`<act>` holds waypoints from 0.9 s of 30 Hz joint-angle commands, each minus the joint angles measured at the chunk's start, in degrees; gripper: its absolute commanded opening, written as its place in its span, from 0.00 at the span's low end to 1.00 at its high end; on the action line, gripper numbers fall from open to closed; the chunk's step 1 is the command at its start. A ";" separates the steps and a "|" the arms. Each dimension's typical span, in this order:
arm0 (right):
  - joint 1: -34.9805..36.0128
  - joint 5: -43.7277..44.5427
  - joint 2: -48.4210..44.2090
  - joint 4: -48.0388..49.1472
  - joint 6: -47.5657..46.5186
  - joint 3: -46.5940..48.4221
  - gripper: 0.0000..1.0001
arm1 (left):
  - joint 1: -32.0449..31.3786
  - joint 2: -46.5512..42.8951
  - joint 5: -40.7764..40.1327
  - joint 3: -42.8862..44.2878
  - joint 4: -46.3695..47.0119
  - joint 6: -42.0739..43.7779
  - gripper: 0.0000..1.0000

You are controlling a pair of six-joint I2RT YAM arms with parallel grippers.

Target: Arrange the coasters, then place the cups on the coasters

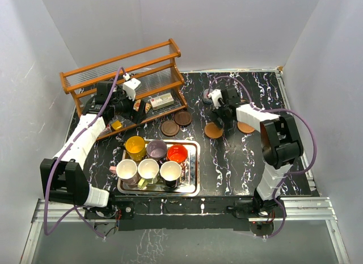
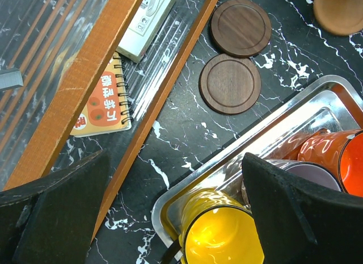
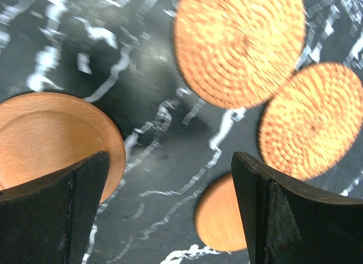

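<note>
"Where are the coasters (image 1: 213, 130)?"
"Flat on the black table (image 1: 227, 162). Two dark ones (image 2: 229, 83) lie beside the rack (image 2: 91, 65). The orange ones (image 3: 241, 45) sit bunched under the right gripper (image 3: 170, 179), so I think they need spreading."
"Holding one?"
"No. It and the left gripper (image 2: 176, 179) are wide open, holding nothing."
"The mugs (image 1: 148, 169)?"
"All six wait in the metal tray (image 1: 191, 172)."

yellow mug (image 2: 224, 241) (in tray (image 2: 272, 125)), dark coasters (image 2: 229, 84)

Marbled table (image 1: 227, 167), tray (image 1: 197, 168), wooden rack (image 1: 122, 62), coasters (image 1: 169, 128)
</note>
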 commanded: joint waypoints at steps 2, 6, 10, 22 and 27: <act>-4.13 5.55 -1.18 -0.33 -2.96 -2.94 0.88 | -0.16 -2.93 0.91 -0.74 0.21 0.90 0.99; -5.64 6.12 -0.95 0.07 -3.62 -2.82 0.88 | -0.16 -3.16 0.92 -0.70 0.13 0.81 0.99; -7.55 7.38 0.16 0.22 -3.81 -2.11 0.88 | -0.16 -3.56 0.85 -0.92 0.10 0.90 0.99; -9.26 6.78 3.40 -0.23 -1.70 1.94 0.88 | -0.16 -3.61 1.20 -1.00 0.06 0.90 0.99; -9.20 3.09 4.51 -1.93 -0.81 3.96 0.88 | -0.16 -3.72 1.11 -1.07 0.04 0.98 0.99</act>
